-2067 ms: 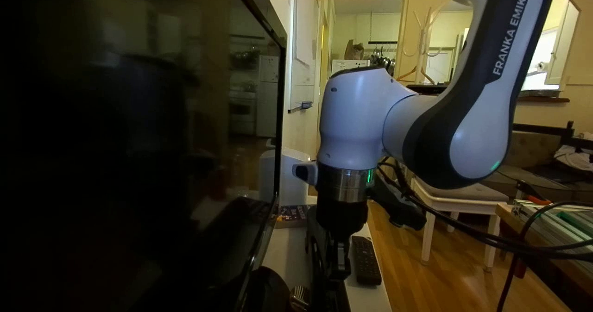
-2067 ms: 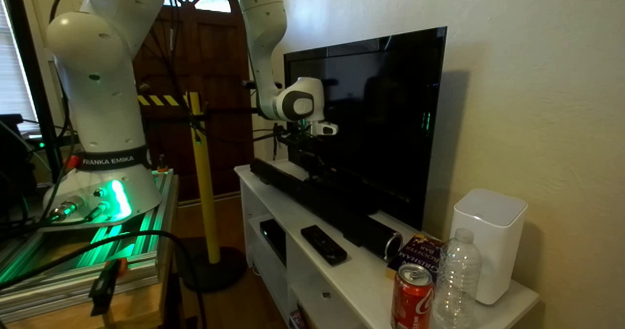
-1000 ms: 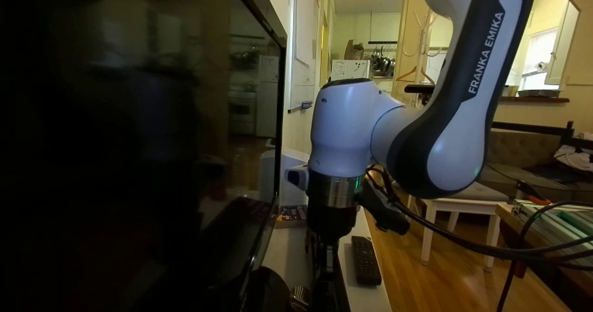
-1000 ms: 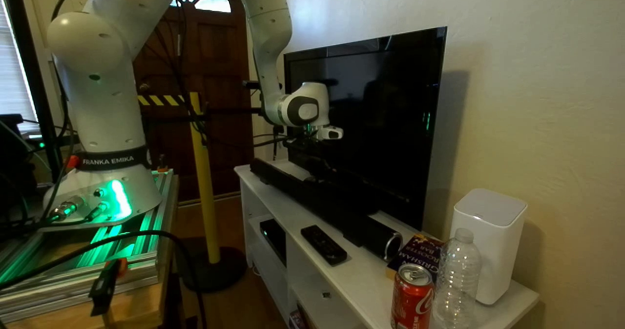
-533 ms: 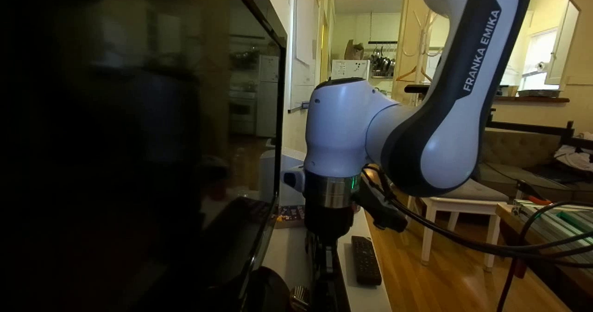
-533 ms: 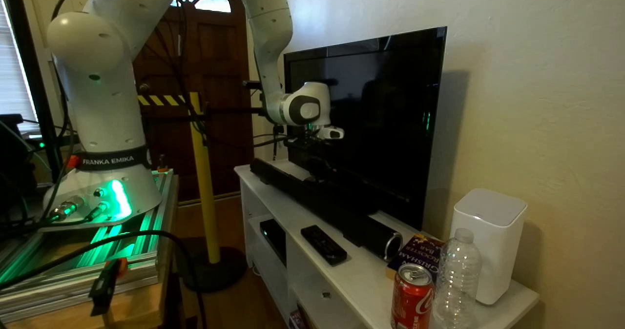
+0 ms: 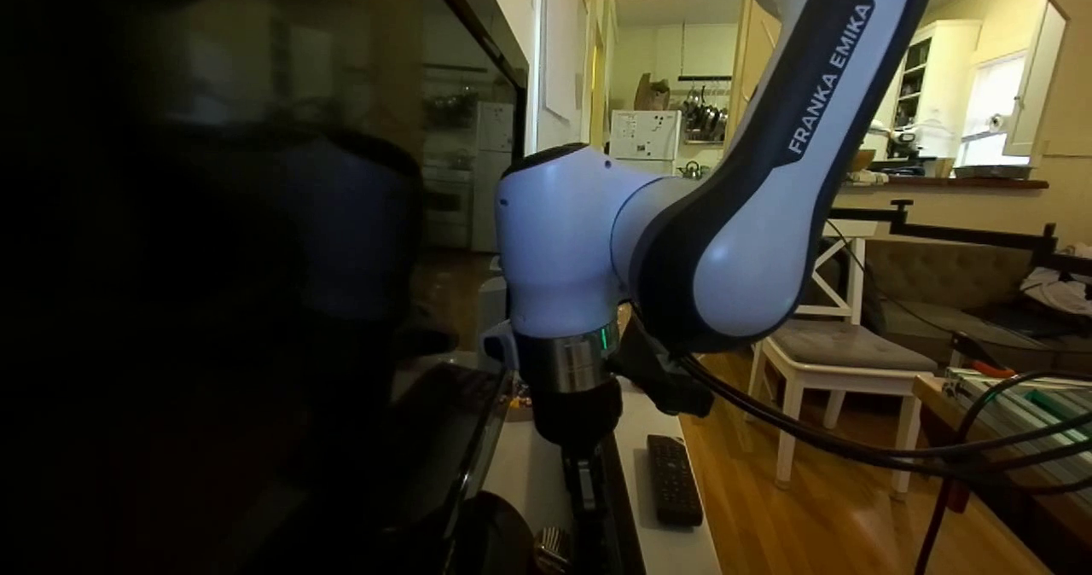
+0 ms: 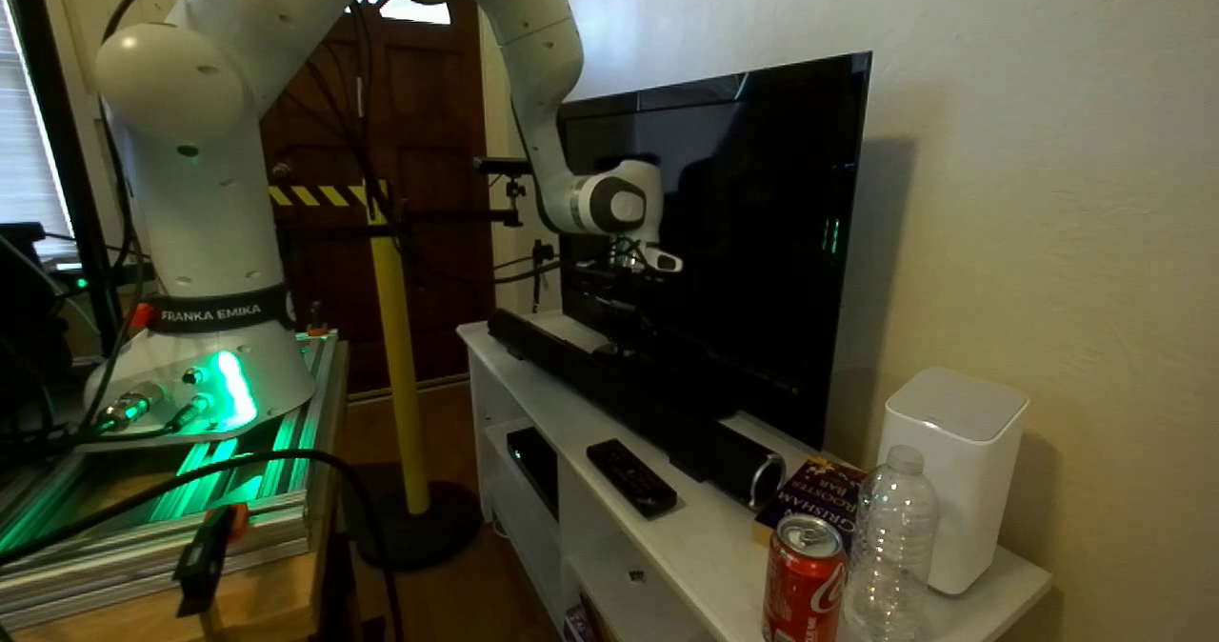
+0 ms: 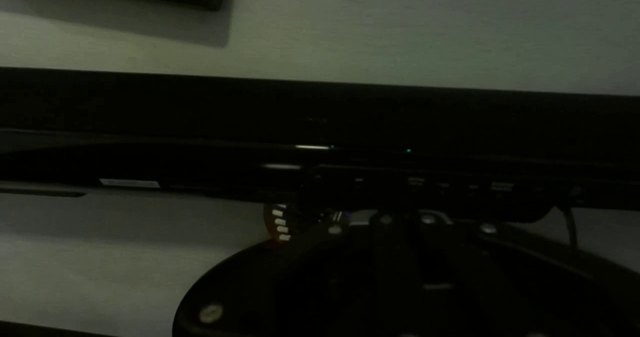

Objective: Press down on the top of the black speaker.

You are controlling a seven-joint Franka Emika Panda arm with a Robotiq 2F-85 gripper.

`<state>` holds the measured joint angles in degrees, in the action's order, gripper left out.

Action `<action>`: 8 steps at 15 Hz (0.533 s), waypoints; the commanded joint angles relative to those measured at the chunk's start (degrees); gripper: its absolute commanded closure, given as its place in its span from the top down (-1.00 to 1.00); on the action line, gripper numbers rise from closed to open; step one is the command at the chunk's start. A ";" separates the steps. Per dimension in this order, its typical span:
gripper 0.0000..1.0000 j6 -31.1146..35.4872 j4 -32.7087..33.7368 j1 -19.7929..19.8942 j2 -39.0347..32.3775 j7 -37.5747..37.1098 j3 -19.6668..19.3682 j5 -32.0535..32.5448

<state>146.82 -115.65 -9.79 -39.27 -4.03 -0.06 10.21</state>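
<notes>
The TV (image 8: 752, 232) blocked passage beyond the claw (image 7: 590, 515), the speaker (image 8: 659, 423) below; the near side lay open up to the remote (image 7: 674, 481).

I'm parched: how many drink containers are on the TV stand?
2: in an exterior view, a can and, beside it, a bottle, both past the near end of the black speaker. Others may be hidden behind the TV.

Dim, soft wrist view, green glow (image 8: 235, 390) on the robot base (image 8: 205, 361).
</notes>
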 commanded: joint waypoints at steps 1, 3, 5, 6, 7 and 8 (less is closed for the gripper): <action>-0.99 -4.96 5.08 -0.15 -6.14 0.43 0.05 -0.25; -0.99 -3.77 5.06 1.38 -5.55 1.98 1.60 -1.52; -0.99 -1.73 3.27 2.97 -3.89 2.76 2.61 -2.70; -0.99 -1.02 2.22 4.00 -3.10 3.32 3.25 -3.53; -0.99 -0.03 1.04 5.19 -2.34 4.20 4.05 -4.67; -0.99 1.18 -0.22 6.35 -1.62 5.14 4.77 -5.96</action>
<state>142.99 -112.62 -7.14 -40.58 -2.43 2.02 8.20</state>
